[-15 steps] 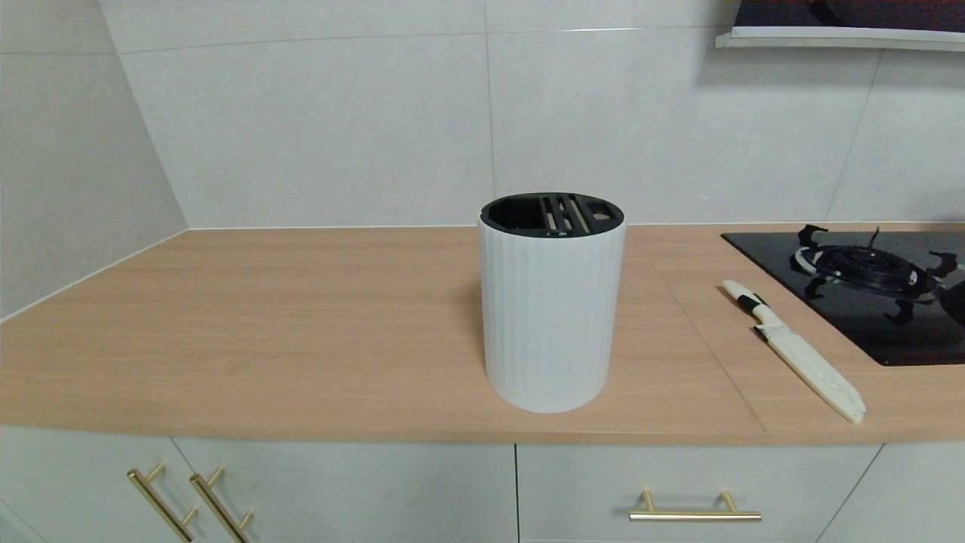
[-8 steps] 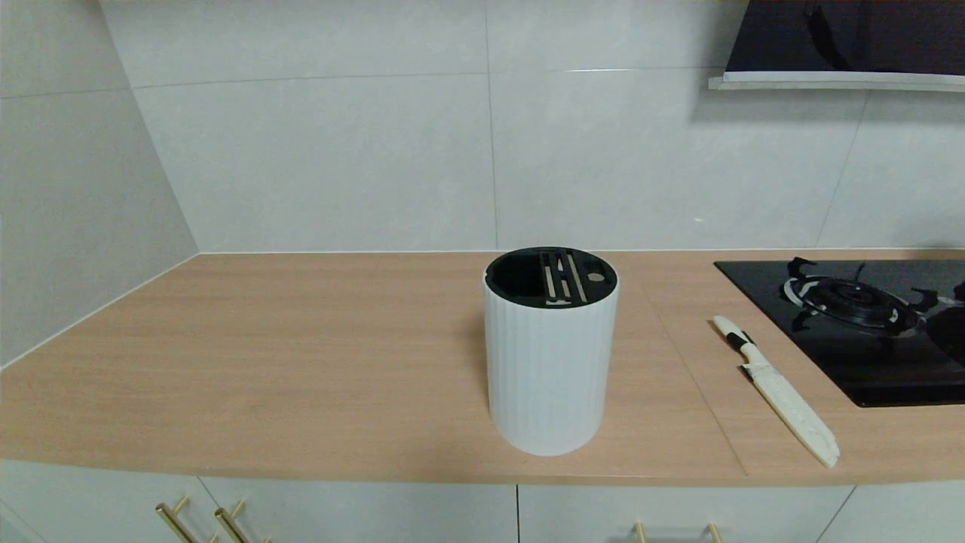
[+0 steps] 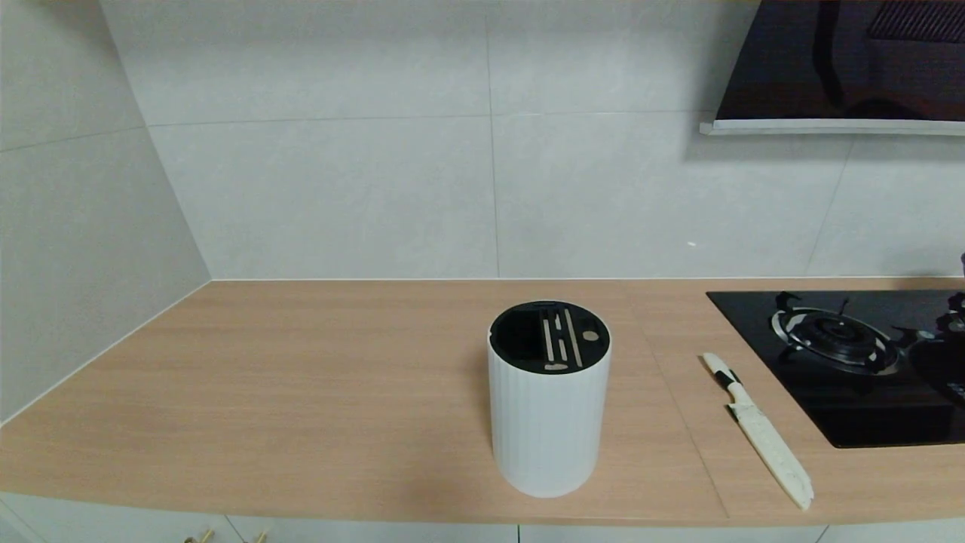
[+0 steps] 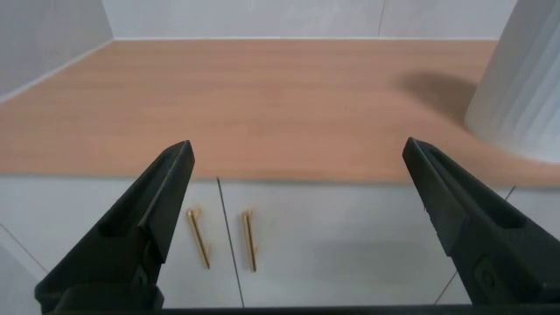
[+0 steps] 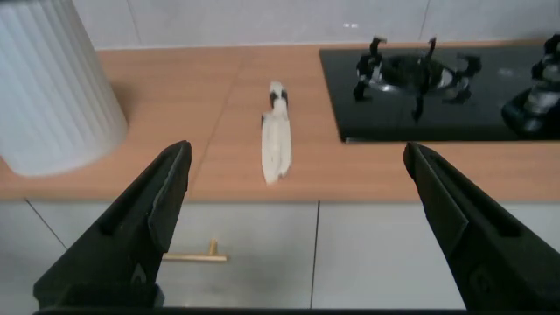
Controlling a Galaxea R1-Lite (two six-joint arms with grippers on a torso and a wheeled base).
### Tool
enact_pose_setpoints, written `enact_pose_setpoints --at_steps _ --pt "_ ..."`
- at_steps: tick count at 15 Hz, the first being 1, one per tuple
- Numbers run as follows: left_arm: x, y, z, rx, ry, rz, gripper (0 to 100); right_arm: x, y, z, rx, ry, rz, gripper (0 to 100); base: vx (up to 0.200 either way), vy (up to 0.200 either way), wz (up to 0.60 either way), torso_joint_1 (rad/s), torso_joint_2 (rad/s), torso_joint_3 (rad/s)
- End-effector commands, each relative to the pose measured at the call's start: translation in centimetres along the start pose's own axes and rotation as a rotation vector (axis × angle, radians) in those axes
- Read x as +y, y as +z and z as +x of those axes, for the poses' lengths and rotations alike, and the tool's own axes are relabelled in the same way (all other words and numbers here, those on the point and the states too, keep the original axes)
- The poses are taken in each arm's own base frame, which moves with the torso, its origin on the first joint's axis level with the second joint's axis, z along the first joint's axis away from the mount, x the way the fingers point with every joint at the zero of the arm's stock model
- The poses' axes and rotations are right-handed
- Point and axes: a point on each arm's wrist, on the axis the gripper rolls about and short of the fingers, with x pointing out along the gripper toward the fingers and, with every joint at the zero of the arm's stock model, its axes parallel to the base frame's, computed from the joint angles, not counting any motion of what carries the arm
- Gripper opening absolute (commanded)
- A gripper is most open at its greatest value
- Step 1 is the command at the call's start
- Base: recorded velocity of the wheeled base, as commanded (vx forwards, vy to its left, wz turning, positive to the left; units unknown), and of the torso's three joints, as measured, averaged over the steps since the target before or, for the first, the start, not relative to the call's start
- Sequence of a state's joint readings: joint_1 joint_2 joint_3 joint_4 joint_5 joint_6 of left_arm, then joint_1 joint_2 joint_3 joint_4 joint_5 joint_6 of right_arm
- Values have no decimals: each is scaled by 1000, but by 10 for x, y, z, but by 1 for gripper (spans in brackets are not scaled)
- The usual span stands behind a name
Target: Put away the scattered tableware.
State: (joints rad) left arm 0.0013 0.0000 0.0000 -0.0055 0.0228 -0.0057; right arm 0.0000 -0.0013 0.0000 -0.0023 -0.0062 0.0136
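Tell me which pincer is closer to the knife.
The right pincer: the knife lies straight ahead of it, whereas the left pincer is near the holder instead.

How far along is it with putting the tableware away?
Nothing looks done: the knife lies flat on the counter between the holder and the stove, and nothing sticks out of the holder's slots. Nothing is in hand: the left gripper and right gripper are open and empty. Left: pick up the knife and slot it in.

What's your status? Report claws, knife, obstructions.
Left claw open, empty. Right claw open, empty. Knife flat on counter, between holder and stove, untouched. Nothing blocking it.
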Motion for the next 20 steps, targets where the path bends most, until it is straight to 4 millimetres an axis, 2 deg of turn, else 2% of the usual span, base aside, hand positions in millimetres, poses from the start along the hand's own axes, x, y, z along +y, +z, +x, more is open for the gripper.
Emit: enact_pose_setpoints --at_steps 1,6,11,13,20 --pt "0 0 0 -1 0 0 100 0 0 0 1 0 0 100 0 0 0 281 -593 -320" --pt "0 0 0 -1 0 0 100 0 0 0 1 0 0 100 0 0 0 231 -493 -260" --pt "0 0 0 -1 0 0 100 0 0 0 1 0 0 100 0 0 0 11 -14 -8" --pt "0 0 0 -1 0 0 100 0 0 0 1 0 0 100 0 0 -600 5 2 0" --pt "0 0 0 -1 0 0 100 0 0 0 1 -2 2 100 0 0 0 0 0 0"
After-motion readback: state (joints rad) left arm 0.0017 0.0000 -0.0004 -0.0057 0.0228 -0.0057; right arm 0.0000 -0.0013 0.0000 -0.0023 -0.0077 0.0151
